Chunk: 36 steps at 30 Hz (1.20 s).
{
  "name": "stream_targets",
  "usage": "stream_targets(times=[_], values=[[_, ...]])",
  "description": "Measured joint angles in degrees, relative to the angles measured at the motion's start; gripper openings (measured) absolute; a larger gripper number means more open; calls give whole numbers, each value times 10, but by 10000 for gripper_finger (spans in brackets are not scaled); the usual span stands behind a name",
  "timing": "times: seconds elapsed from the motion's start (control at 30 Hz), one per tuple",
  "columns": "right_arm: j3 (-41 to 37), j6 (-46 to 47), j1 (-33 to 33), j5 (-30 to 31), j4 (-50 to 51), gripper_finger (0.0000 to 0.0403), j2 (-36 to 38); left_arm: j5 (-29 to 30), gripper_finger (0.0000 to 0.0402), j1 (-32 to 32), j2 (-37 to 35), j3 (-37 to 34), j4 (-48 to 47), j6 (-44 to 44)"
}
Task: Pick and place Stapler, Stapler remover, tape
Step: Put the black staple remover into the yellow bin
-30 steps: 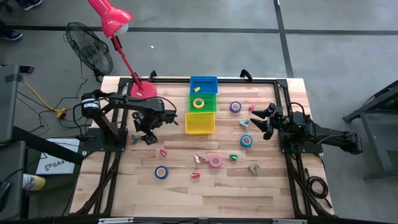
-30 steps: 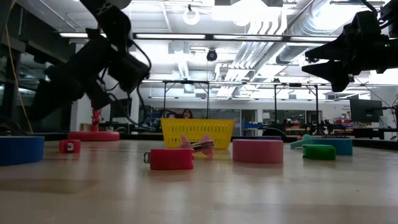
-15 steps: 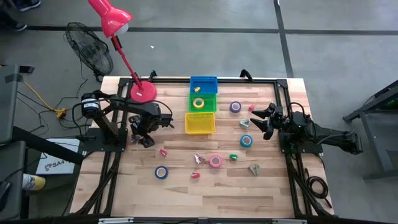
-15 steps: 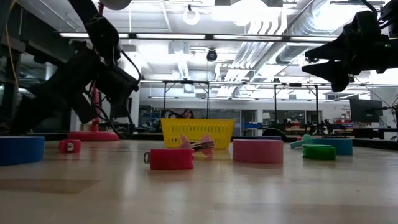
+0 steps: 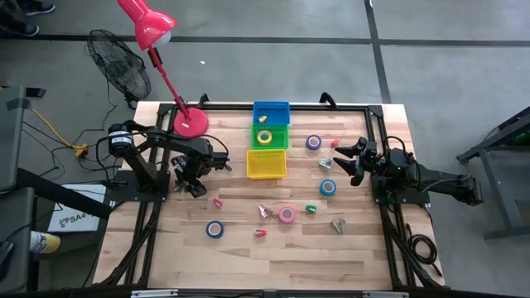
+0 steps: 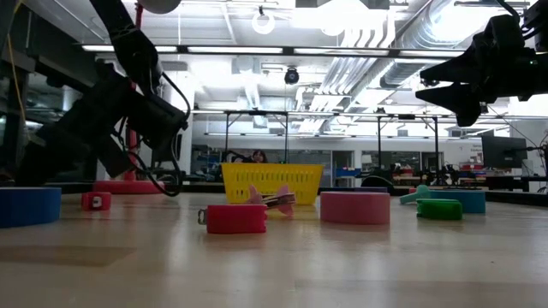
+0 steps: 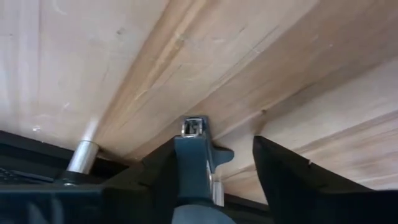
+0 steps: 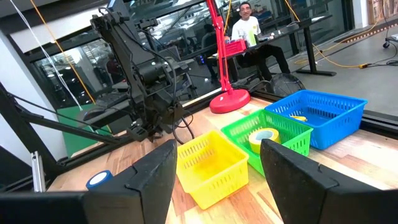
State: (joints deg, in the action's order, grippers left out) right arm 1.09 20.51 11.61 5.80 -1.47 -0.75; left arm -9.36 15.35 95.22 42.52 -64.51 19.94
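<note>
The tape rolls lie scattered over the wooden surface (image 5: 364, 248) in the high view: a blue roll (image 5: 215, 229) lower left of centre, a pink roll (image 5: 286, 214) at centre, another blue roll (image 5: 329, 187) right of centre and a purple roll (image 5: 313, 142) upper right. A yellow roll (image 5: 264, 137) already sits in the green basket (image 5: 284, 141), which stands between the blue basket (image 5: 286, 106) above and the yellow basket (image 5: 281, 171) below. Small red, green and grey pieces lie among the rolls; they may be the staplers and removers, but they are too small to tell.

The rolls look light, stiff and smooth-sided, so they should slide if nudged. A sound hold would be 1 finger through the open centre and 1 on the outer wall, or both across the full width.

The left gripper (image 5: 192, 187) sits low at the left of the frame, close to the surface beside the lamp's red base (image 5: 190, 120) and well apart from every roll. In its wrist view the 2 fingers (image 7: 292, 180) stand partly apart with a dark blue-grey piece between them, but it holds nothing yet.

The right gripper (image 5: 345, 166) hangs above the surface at centre right, near the second blue roll, its fingers (image 8: 295, 171) spread wide and empty, pointing towards the baskets.
</note>
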Motion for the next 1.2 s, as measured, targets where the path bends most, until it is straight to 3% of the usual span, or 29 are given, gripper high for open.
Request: stream_targets(times=[0.43, 0.67, 1.0, 1.2], values=[[0, 0, 0, 0, 0, 222, 0, -13, 42, 0, 0, 8, 7, 1], [0, 0, 0, 0, 0, 222, 0, 31, 41, 0, 0, 72, 13, -14], [0, 0, 0, 0, 0, 222, 0, 154, 42, 35, 0, 206, 73, -114], [0, 0, 0, 0, 0, 222, 0, 140, 42, 54, 8, 248, 185, -209]])
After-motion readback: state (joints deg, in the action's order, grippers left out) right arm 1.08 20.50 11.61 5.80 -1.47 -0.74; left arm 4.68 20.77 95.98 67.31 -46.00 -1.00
